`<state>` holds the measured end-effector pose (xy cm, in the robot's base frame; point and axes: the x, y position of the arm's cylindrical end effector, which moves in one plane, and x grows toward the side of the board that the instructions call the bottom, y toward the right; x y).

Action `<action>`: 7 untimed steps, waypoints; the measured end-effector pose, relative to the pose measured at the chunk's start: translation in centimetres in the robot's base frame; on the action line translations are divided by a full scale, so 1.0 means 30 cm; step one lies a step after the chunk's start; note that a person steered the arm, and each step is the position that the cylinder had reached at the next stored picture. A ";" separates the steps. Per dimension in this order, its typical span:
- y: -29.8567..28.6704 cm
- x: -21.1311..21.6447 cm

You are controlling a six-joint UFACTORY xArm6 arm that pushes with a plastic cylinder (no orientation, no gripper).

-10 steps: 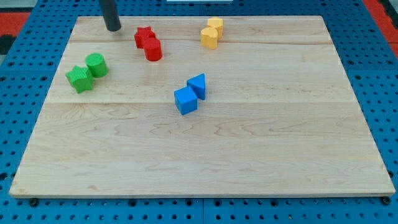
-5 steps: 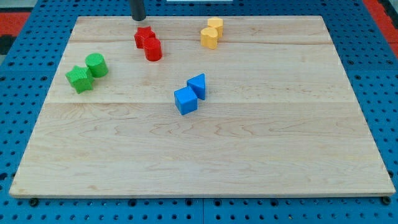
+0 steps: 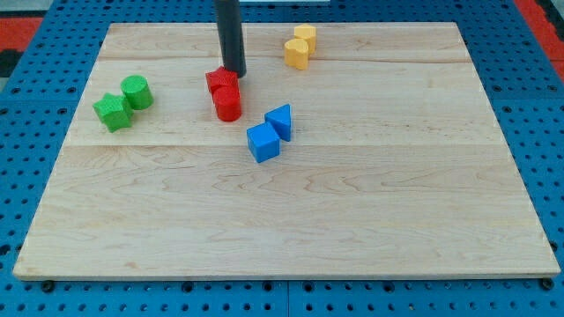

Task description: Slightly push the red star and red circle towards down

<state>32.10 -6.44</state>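
wooden board (image 3: 352, 202), my tip (image 3: 233, 73) touching red star (image 3: 221, 81)

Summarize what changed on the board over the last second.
My tip swept from the top left toward the view's right, then pushed level against the far side of the red star. The red star and red circle both slid toward the view's bottom, still touching. Green, yellow and blue pairs did not move.

dark rod upright, my tip (image 3: 233, 72) on board
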 end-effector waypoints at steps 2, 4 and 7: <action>0.042 -0.040; -0.152 -0.028; -0.273 0.190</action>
